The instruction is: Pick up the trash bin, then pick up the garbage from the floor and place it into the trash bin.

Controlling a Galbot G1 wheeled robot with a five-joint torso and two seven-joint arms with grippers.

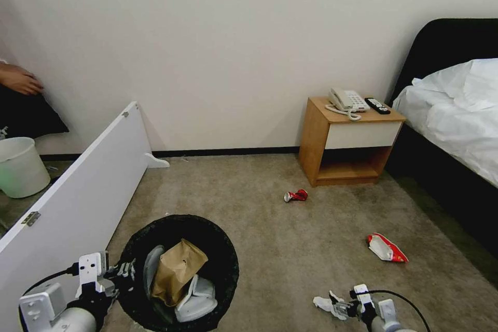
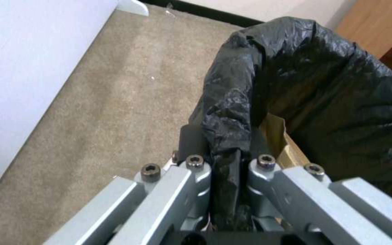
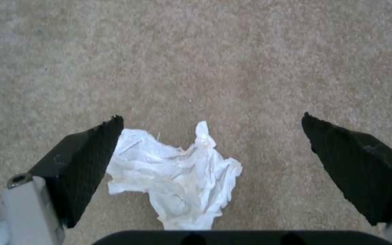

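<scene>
The trash bin [image 1: 223, 264], lined with a black bag, is low on the left of the head view. In it lie a brown paper bag [image 1: 176, 270] and white slippers [image 1: 197, 298]. My left gripper [image 1: 122, 274] is shut on the bin's left rim; in the left wrist view the gripper [image 2: 230, 160] pinches the bag-covered rim [image 2: 232, 109]. My right gripper [image 3: 212, 117] hangs open just above the floor [image 3: 205, 51]. A crumpled white tissue [image 3: 178, 173] lies between its fingers, close to one pad [image 3: 87, 160]. In the head view the tissue [image 1: 322, 303] lies by that gripper [image 1: 340, 307]. A crushed red can [image 1: 295, 196] and a red-white snack packet [image 1: 386, 248] lie farther out on the carpet.
A white board [image 1: 78, 202] leans along the left, with a pale unlined bin [image 1: 21, 166] behind it. A wooden nightstand [image 1: 353, 140] with a phone stands at the wall. The bed [image 1: 456, 109] fills the right side. Open carpet [image 1: 290, 249] lies between.
</scene>
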